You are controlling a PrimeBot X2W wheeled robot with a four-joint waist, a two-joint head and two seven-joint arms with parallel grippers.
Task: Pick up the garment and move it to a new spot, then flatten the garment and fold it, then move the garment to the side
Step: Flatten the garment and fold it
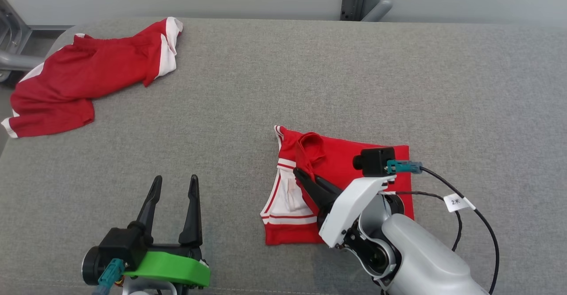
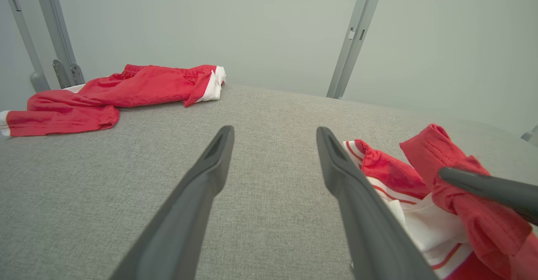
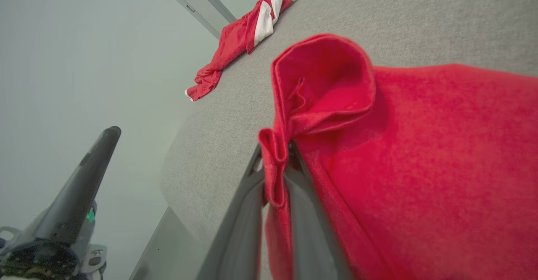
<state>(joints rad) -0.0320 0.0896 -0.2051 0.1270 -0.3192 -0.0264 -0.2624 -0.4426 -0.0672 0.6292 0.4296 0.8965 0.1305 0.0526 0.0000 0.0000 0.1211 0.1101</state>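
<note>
Right jaws pinching sleeveless jersey at its 11 o'clock fold | left jaws gaping | cloth seeming light, limp; gripping hems advised

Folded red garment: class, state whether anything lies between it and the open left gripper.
Nothing visible does. Only bare grey surface lies between the left gripper and the folded red garment, whose edge the right gripper pinches.
</note>
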